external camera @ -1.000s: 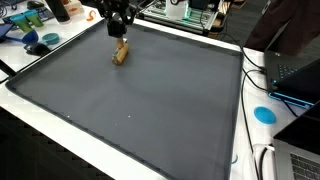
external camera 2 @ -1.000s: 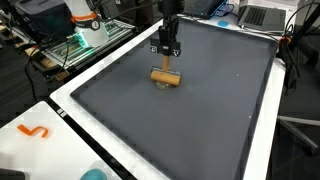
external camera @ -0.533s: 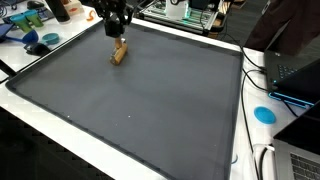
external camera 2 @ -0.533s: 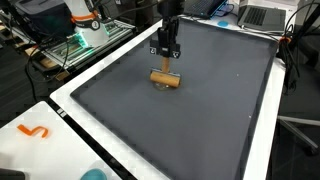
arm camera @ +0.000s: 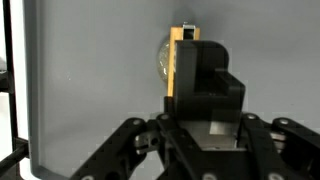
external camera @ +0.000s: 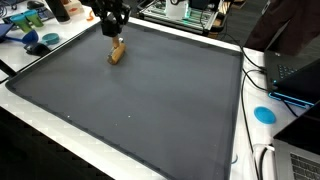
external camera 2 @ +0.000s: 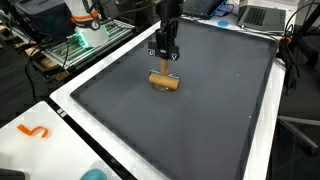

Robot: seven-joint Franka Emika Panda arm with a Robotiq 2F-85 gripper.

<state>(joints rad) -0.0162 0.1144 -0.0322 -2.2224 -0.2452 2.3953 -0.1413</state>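
1. Table [external camera 2: 20,150]: a white top that carries 1 large dark grey mat [external camera: 150,100]. The mat covers most of the top, and a white margin shows around it in both exterior views.

2. Arm [external camera 2: 170,15]: 1 black arm comes down from the far edge of the mat. It stands close to upright over the far part of the mat.

3. Gripper [external camera 2: 165,62]: it points straight down at the mat. In the wrist view the gripper [arm camera: 190,42] fills the lower centre of the picture, and both finger linkages run inward to 1 dark mass. The fingers are drawn in and clamped on the roller.

4. Roller [external camera 2: 163,80]: 1 small tan wooden piece directly below the fingertips.
   - In an exterior view the roller [external camera: 117,51] sits near the far left corner of the mat, well apart from every edge marker.
   - In the wrist view its tan edge [arm camera: 174,60] lies flat against the dark finger, with a round grey patch just behind it on the mat.
   - Whether its underside touches the mat cannot be told.

5. Disc [external camera: 264,114]: 1 blue disc lies on the white margin, off the mat and well apart from the gripper.

6. Squiggle [external camera 2: 33,131]: 1 orange mark lies on a separate white table.
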